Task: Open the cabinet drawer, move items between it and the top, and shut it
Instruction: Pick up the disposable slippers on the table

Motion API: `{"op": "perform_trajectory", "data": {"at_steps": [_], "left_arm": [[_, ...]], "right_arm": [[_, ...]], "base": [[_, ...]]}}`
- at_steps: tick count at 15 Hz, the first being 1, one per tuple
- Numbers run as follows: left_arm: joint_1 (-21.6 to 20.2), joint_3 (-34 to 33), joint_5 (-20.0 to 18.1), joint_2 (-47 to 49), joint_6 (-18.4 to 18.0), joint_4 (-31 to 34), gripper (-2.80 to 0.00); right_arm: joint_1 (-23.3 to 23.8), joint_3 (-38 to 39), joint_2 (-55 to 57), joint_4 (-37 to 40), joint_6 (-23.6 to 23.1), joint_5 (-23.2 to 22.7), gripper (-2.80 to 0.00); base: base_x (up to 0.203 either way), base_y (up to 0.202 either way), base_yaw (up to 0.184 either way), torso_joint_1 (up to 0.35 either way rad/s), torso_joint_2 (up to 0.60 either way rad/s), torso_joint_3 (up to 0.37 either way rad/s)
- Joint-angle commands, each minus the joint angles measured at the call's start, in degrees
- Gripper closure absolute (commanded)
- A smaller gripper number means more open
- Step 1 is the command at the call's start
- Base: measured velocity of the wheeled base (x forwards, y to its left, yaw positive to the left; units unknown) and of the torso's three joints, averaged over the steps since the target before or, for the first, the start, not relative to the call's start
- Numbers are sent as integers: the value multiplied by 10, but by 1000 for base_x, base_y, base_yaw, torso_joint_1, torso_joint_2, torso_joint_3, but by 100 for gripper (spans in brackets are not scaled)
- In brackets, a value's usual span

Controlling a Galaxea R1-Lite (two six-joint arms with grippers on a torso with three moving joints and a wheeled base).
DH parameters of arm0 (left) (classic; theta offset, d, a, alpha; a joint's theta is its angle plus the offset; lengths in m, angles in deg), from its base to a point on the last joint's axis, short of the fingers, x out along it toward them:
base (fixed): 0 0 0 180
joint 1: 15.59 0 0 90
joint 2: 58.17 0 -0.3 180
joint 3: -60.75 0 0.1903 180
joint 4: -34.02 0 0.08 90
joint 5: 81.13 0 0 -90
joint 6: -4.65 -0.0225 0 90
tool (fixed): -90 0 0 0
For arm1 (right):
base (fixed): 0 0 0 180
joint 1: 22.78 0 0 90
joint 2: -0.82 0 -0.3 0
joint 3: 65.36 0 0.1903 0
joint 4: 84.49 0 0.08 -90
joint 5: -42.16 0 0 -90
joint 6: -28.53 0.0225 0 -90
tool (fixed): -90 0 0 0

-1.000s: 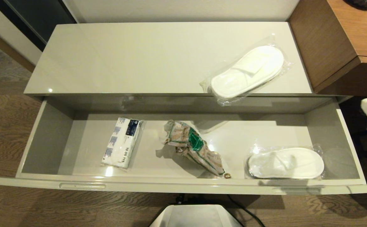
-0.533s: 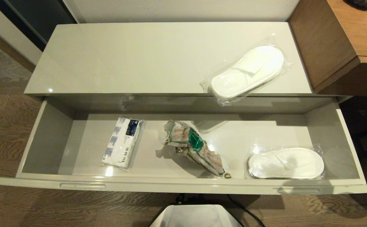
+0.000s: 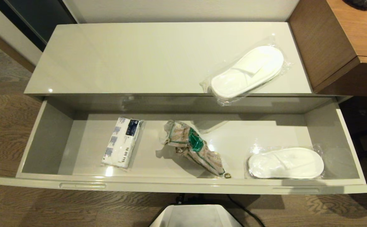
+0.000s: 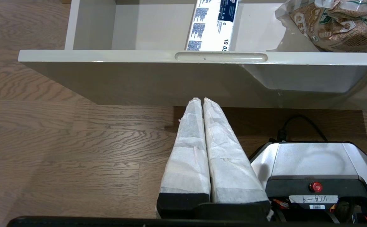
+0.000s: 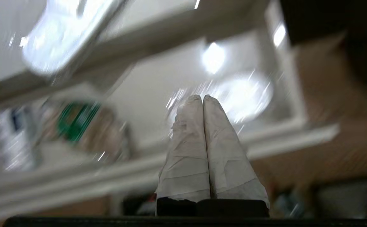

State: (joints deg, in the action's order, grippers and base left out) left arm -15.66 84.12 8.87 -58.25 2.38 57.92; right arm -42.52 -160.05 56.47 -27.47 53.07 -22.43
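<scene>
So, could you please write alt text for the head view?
An open cabinet drawer holds a tissue pack, a brown-patterned packet and bagged white slippers. A second bagged pair lies on the cabinet top, overhanging its front edge.

Wood floor [image 3: 10, 132] (brown desk [image 3: 344, 37] right).

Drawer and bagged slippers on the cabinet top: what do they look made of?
Drawer: probably lacquered or laminated board, glossy cream-grey; lamp glints show on its floor and front edge. Slippers on the top: soft white cloth or non-woven, matte, sealed in thin clear plastic that crinkles and shines at the edges. Neither can be confirmed by look alone.
</scene>
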Motion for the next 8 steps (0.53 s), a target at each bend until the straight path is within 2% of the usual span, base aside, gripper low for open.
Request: {"op": "perform_trajectory", "data": {"at_steps": [1,5,8], "left_arm": [[0,0,0,1,0,0,0],[0,0,0,1,0,0,0],[0,0,0,1,0,0,0]], "right_arm": [[1,-9,32,73,96,-72,0],[2,-7,69,76,151,-101,0],[15,-7,94,71,169,-134,0]], "base": [[0,0,0,0,0,0],[0,0,0,0,0,0],[0,0,0,0,0,0]]}}
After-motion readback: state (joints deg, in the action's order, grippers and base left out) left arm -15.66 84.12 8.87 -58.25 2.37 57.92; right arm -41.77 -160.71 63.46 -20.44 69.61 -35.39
